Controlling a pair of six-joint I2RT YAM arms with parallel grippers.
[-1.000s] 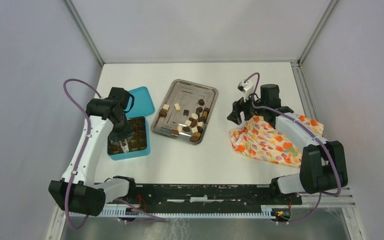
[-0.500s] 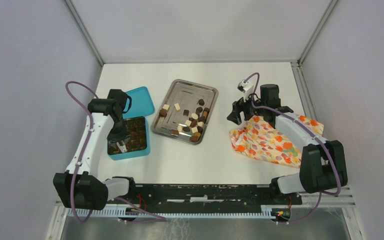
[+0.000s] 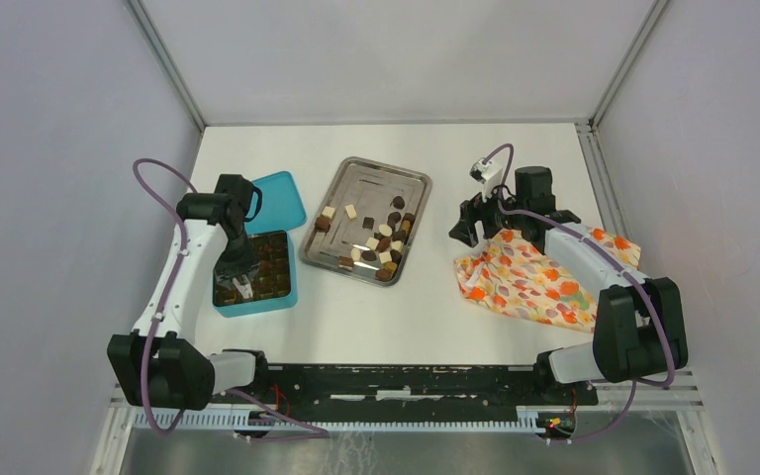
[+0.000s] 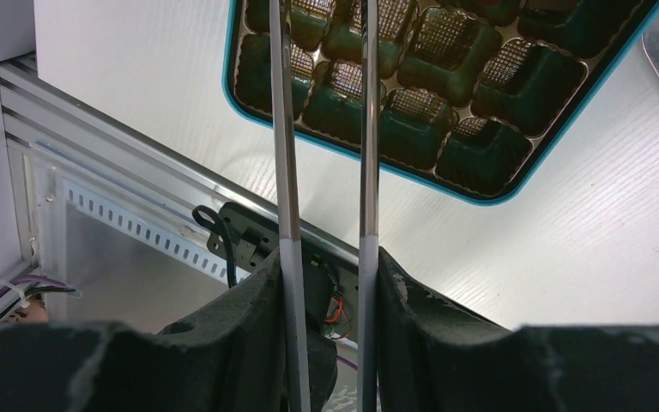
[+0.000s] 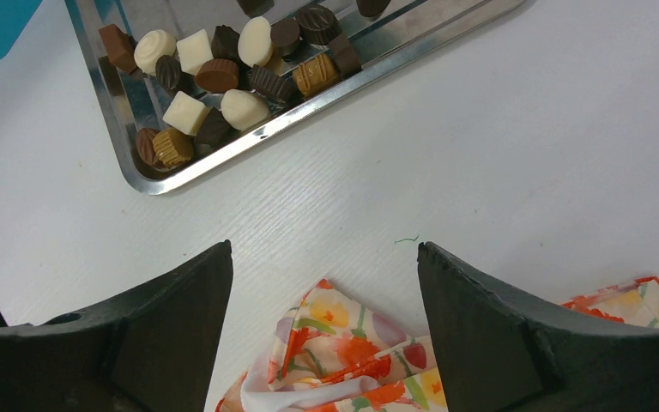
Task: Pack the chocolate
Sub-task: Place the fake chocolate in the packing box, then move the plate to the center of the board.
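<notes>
You have the rectangular steel tray (image 3: 374, 186) in the middle, with small chocolate pieces (image 3: 384, 244) in it. The teal square compartmented box (image 3: 257, 306) lies to its left, the orange floral cloth (image 3: 526, 283) to its right.

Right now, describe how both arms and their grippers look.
The left arm and right arm both have white links, chunky black joints and a looping purple cable. The left gripper carries long, thin silvery blades on textured black mounts. The right gripper has broad matte black fingers.
</notes>
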